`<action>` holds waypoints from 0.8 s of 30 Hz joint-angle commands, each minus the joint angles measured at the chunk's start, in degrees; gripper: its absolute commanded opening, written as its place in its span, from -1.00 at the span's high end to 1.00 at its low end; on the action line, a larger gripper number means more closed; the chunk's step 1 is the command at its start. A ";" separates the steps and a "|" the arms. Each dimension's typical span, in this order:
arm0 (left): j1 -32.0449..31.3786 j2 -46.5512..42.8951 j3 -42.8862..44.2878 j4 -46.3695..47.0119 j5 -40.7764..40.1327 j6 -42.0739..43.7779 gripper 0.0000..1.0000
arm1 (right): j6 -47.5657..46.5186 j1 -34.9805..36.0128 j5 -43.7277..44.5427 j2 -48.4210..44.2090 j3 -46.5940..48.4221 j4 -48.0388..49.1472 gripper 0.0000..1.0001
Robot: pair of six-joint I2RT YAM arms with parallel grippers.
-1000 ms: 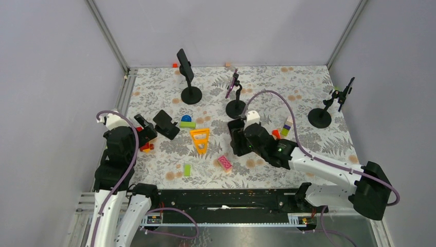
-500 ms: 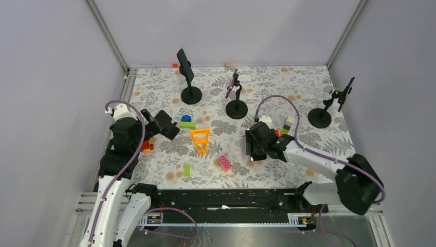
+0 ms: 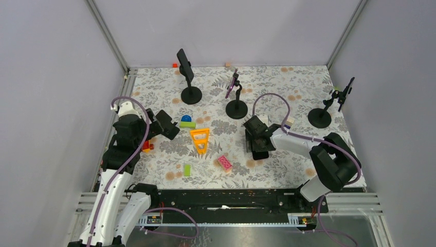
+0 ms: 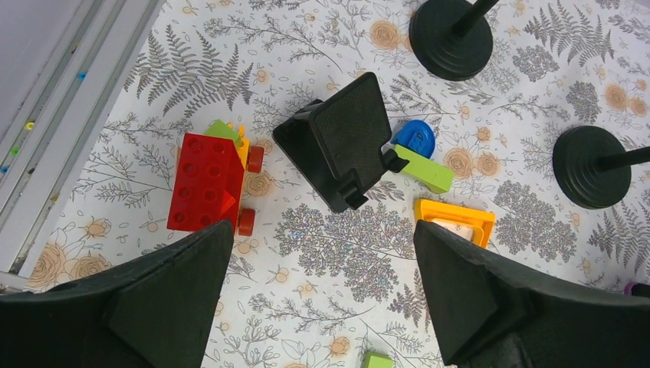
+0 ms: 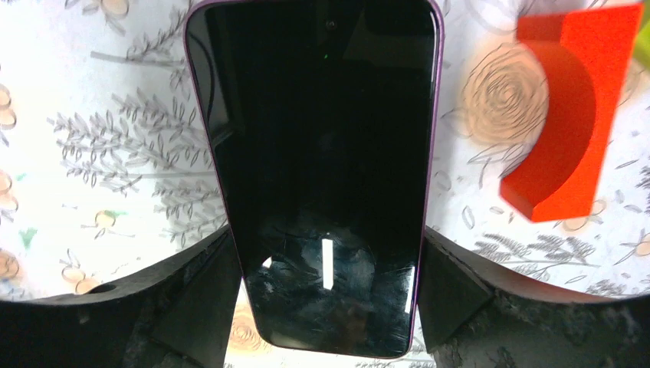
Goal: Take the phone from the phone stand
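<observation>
A dark phone [image 5: 322, 169] with a purple rim fills the right wrist view, screen up, low over the flowered table. My right gripper [image 5: 326, 253] [image 3: 257, 141] is shut on it, one black finger pressed to each long side of its lower half. Whether the phone rests on the table I cannot tell. A black wedge-shaped phone stand [image 4: 341, 149] [image 3: 165, 123] sits empty at the left. My left gripper [image 4: 322, 238] [image 3: 153, 126] hovers just to its left, jaws wide open with only table between them.
Three round-based pole stands [image 3: 191, 94] [image 3: 236, 109] [image 3: 320, 117] at the back each carry a phone. A red arch block [image 5: 571, 115] lies right of the held phone. Red block [image 4: 205, 182], blue dome [image 4: 415, 136], green bar [image 4: 420, 169], yellow frame [image 3: 199, 139], pink brick [image 3: 224, 163] are scattered around.
The right gripper has carried the phone to the right, its arm folding back. The left gripper has moved forward and right toward the wedge stand.
</observation>
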 commanded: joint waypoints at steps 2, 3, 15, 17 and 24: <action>0.00 -1.49 0.36 1.77 0.19 1.12 -0.98 | -1.67 -2.61 2.85 3.41 3.51 -2.44 -0.57; -0.01 -1.53 0.34 1.73 0.22 1.11 -0.98 | -1.90 -2.82 2.35 4.15 3.93 -2.57 -0.63; 0.04 -1.97 0.18 1.72 0.54 1.29 -0.98 | -1.21 -2.97 3.62 6.82 6.39 -5.65 -0.99; 0.00 -1.90 0.17 1.81 0.53 1.29 -0.98 | -1.29 -3.02 3.47 6.35 6.28 -5.67 -0.99; -0.01 -1.25 0.26 2.28 1.15 1.26 -0.98 | -2.82 -2.98 1.76 -0.12 5.47 -5.22 -0.99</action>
